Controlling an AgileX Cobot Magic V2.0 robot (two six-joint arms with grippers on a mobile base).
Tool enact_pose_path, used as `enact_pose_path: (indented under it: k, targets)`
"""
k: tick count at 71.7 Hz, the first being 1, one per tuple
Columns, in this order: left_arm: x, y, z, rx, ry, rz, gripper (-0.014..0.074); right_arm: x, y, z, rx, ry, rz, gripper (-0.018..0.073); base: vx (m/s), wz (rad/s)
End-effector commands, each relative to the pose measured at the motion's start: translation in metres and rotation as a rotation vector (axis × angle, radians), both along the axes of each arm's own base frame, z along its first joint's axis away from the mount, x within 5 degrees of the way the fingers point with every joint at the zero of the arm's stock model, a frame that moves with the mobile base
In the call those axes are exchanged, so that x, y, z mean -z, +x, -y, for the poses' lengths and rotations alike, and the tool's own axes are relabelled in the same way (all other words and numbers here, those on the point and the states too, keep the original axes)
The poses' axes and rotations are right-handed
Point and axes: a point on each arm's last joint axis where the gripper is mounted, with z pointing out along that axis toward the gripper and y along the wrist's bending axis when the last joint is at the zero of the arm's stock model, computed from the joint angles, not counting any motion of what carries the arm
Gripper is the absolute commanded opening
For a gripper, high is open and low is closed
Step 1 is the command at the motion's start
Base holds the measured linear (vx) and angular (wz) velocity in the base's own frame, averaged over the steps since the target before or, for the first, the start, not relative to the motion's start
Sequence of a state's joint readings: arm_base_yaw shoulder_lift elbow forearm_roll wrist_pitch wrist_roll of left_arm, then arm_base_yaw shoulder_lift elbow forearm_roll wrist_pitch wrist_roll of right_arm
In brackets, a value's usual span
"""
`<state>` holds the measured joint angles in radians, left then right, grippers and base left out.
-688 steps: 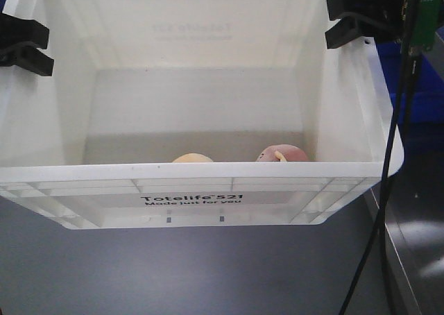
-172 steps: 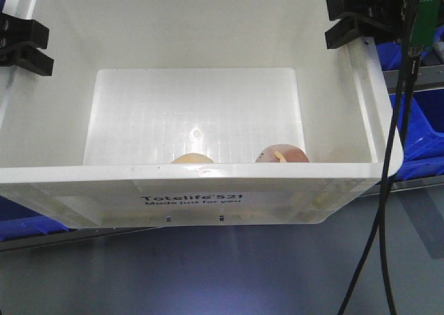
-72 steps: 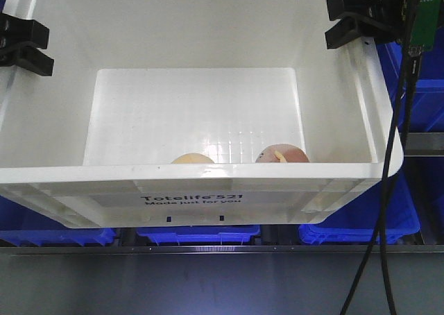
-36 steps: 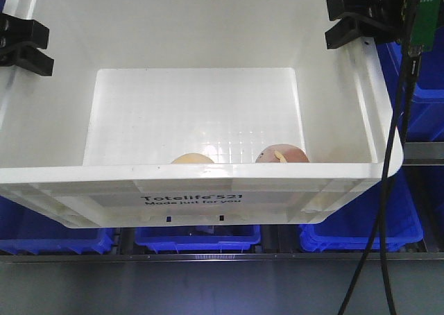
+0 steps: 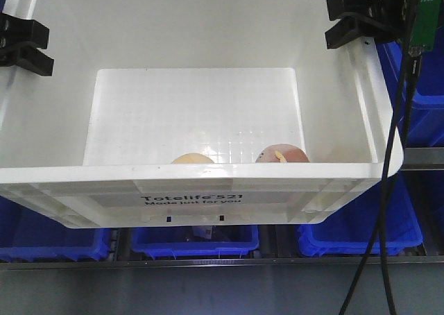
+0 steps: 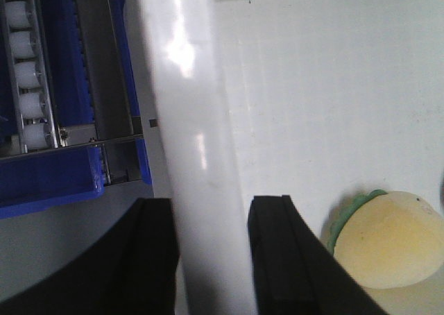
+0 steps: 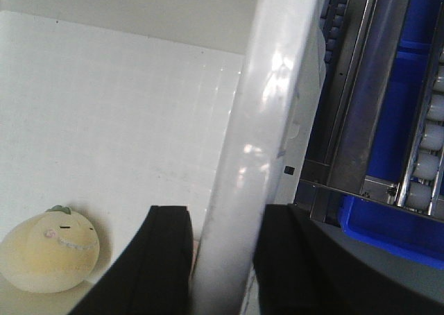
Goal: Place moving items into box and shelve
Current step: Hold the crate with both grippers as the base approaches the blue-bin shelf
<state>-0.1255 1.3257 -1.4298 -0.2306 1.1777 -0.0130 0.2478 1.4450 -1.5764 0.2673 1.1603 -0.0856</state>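
Box (image 5: 208,114) held up by both my tools
L tool (image 6: 211,259) & R tool (image 7: 222,266) clenched on its side walls; cream lump (image 5: 192,159) + reddish lump (image 5: 282,155) inside at 6 o'clock, blue bins (image 5: 354,225) below.

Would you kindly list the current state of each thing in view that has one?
white box: held up by both rims, open-topped.
left tool: shut on the box wall.
right tool: shut on the box wall.
cream lump: resting on the box floor.
reddish lump: resting inside the box.
blue bins: shelved below the box.
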Motion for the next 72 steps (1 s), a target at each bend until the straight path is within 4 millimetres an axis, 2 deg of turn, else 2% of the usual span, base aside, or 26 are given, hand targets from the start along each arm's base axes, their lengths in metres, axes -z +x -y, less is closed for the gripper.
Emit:
enact_pose_path:
  k: [1,72]
  targets:
    - [-0.0349,-0.0082,0.0180,0.037,-0.221,0.171,-0.0027,-0.0355,-0.0119,-0.0128,-0.035,0.198,0.145,-0.0012,0.02,-0.01]
    - [-0.0349,-0.0082,0.0180,0.037,-0.221,0.171,-0.0027,-0.0355,-0.0119,-0.0128,-0.035,0.198,0.145,-0.0012,0.04,0.00]
